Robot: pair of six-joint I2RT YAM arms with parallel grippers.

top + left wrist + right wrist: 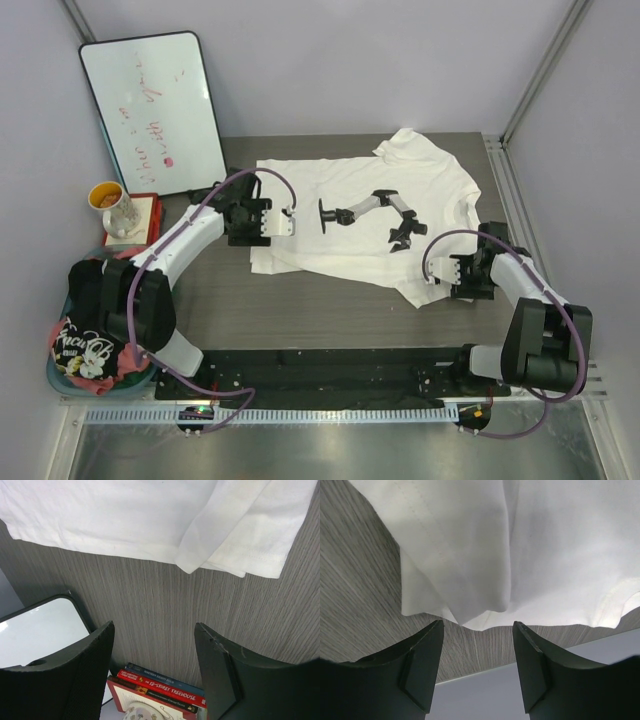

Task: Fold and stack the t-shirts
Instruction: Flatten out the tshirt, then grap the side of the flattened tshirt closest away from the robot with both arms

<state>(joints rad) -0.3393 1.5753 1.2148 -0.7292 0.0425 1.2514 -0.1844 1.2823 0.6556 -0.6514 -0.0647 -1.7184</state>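
Observation:
The large white t-shirt (360, 215) with a black chest graphic lies spread on the table, partly folded at its left and lower right edges. My left gripper (292, 221) is open and empty, raised just outside the shirt's left edge. In the left wrist view, the gripper (155, 647) is over bare table just short of the shirt's hem (125, 515). My right gripper (429, 272) is open and empty at the shirt's lower right corner. In the right wrist view, the gripper (477, 645) is just off the folded cloth (520, 540). The black t-shirt (85, 345) with pale lettering and the pink-red one (98, 370) lie in the basket.
The teal-rimmed laundry basket (52, 378) sits at the near left. A whiteboard (150, 110) leans at the back left. A cup (112, 205) stands on a stack of books (150, 215) beside it; the books (165, 687) also show in the left wrist view. Walls close in on both sides.

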